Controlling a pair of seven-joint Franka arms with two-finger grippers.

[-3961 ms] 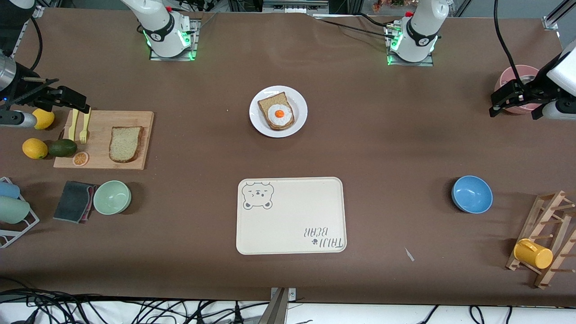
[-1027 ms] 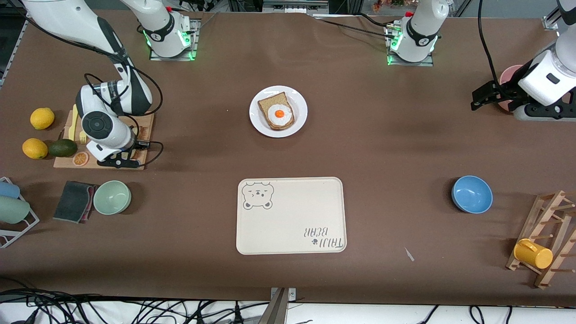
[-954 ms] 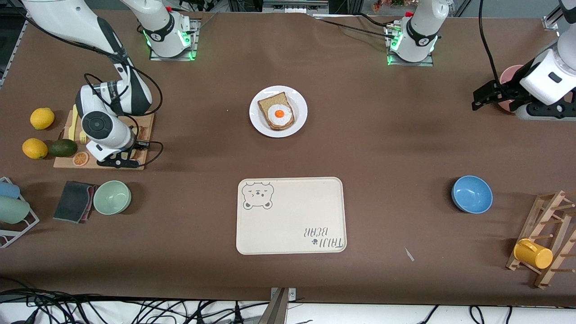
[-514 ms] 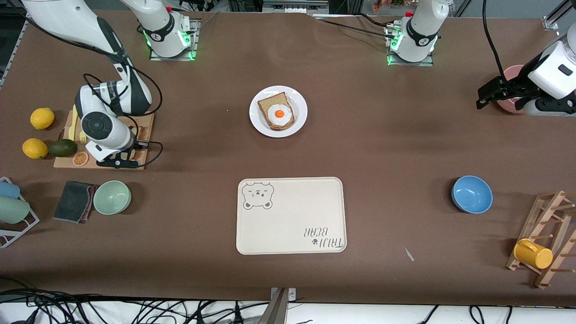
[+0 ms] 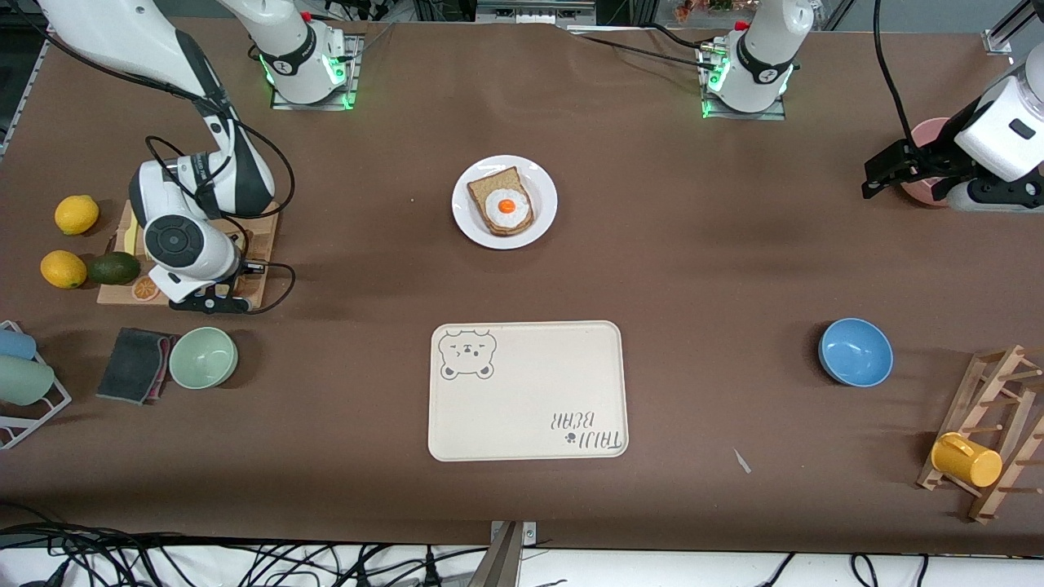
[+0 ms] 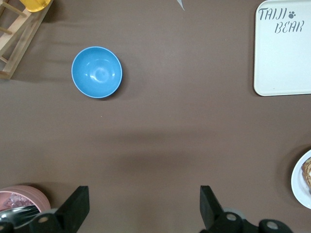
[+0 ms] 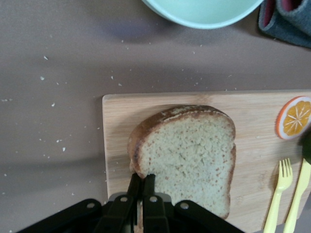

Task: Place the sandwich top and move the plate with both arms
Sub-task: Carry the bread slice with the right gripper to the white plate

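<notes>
- 2 right gripper point(image 7: 141, 187) fingers are seen pressed together at the sandwich top point(image 7: 187, 153); a firm crust grip should be confirmed before lifting.
- Left gripper point(image 6: 143, 208) fingers are held spread, waiting over the bench point(image 5: 718, 269).

The right gripper point(image 7: 142, 187), fingers point(image 7: 148, 187) together, clamps the sandwich top point(image 7: 187, 153) on the board point(image 7: 252, 145).
</notes>
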